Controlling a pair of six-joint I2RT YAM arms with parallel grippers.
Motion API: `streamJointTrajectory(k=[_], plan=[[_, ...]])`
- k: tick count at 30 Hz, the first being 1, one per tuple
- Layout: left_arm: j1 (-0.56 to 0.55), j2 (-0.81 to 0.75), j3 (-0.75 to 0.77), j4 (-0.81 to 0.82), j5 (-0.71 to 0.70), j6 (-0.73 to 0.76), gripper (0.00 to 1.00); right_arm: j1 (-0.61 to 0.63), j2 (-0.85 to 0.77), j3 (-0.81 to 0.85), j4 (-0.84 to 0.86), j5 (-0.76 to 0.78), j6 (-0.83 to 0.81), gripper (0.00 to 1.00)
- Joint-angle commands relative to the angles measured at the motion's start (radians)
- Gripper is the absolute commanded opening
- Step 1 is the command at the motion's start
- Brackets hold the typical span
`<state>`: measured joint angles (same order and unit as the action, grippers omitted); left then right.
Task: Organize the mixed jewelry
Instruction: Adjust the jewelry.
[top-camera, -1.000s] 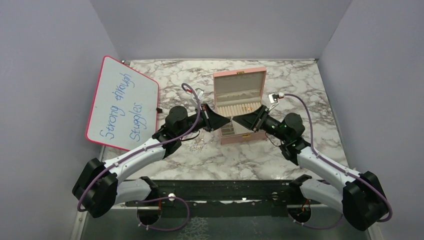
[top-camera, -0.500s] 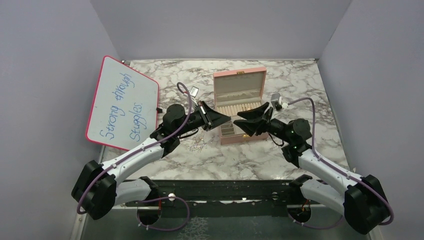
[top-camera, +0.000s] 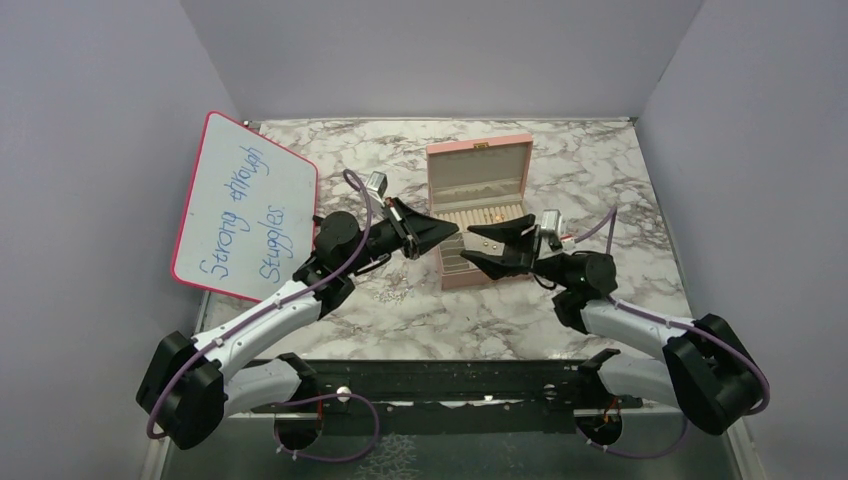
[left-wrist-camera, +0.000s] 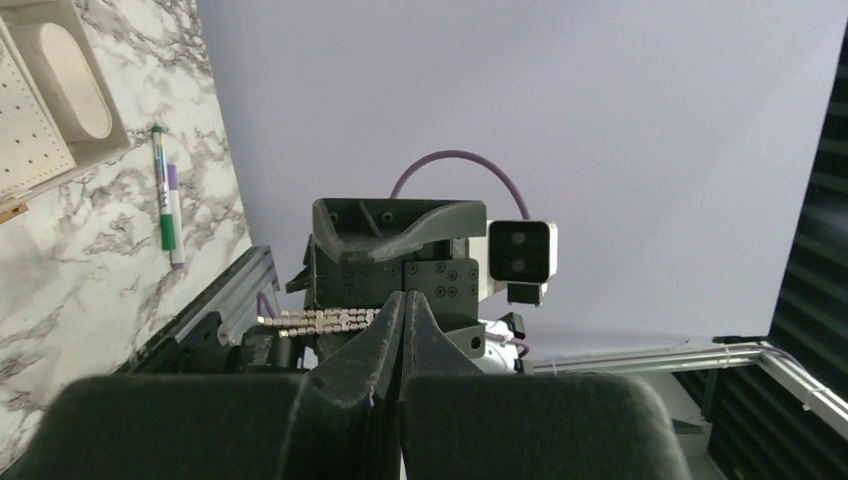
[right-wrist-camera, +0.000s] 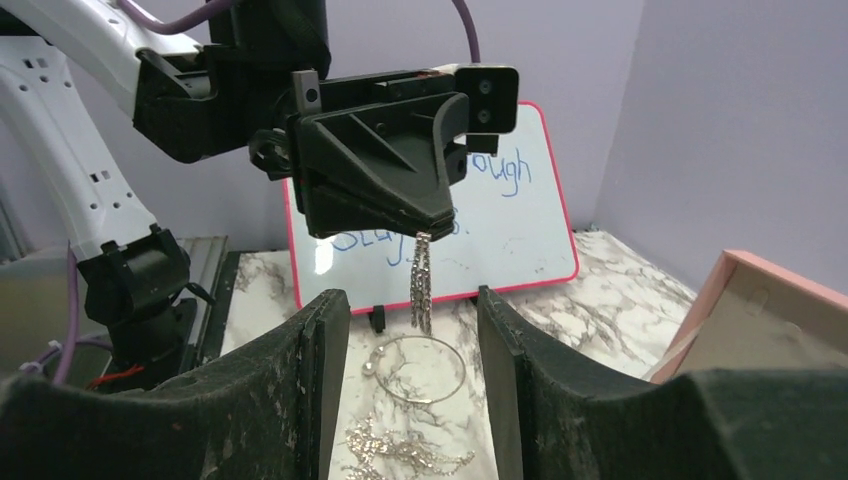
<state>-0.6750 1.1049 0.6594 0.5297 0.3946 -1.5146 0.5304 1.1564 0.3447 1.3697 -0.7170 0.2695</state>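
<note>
- Lilac-grey walls on three sides, marble counter (top-camera: 500, 310) below.
- Left fingers (left-wrist-camera: 385, 340): clamped shut on a silver strand (right-wrist-camera: 422, 285). It hangs straight down from the tips, clear of the counter.
- Right fingers (right-wrist-camera: 320, 380): spread wide, nothing gripped. They point at the left tips. From the right wrist the strand sits framed in the gap but farther off, touching neither finger.
- Top view: both sets of tips are near each other, raised over the front-left part of the open pink box (top-camera: 480, 170).
- Counter under the strand: thin silver hoop (right-wrist-camera: 420, 370) lying flat, with a tangle of small silver pieces (right-wrist-camera: 400, 455) just beside it, nearer the right wrist camera.
- Behind the left arm: red-framed whiteboard (top-camera: 245, 205) with handwritten text, propped at the left wall.
- Green-and-white marker (left-wrist-camera: 162, 200) lies on the counter to the right of the box, near the counter's edge.
</note>
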Motion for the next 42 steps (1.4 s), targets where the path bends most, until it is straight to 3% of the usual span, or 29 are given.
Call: streamJointTrajectory(k=[1, 9, 16, 26, 38, 42], plan=[[0.006, -0.036, -0.026, 0.063, -0.056, -0.076, 0.0, 0.045, 0.03, 0.041, 0.132, 0.043, -0.058, 0.55], [0.006, -0.05, -0.055, 0.082, -0.079, -0.102, 0.0, 0.087, 0.054, 0.042, 0.184, 0.156, -0.074, 0.51], [0.006, -0.05, -0.066, 0.095, -0.081, -0.104, 0.0, 0.096, 0.095, 0.062, 0.211, 0.145, -0.047, 0.51], [0.005, -0.058, -0.078, 0.105, -0.082, -0.104, 0.0, 0.099, 0.117, 0.066, 0.235, 0.161, -0.044, 0.34], [0.006, -0.058, -0.085, 0.109, -0.082, -0.106, 0.0, 0.098, 0.138, 0.079, 0.247, 0.157, -0.023, 0.38], [0.006, -0.058, -0.089, 0.11, -0.082, -0.107, 0.0, 0.099, 0.136, 0.082, 0.241, 0.157, -0.021, 0.36]])
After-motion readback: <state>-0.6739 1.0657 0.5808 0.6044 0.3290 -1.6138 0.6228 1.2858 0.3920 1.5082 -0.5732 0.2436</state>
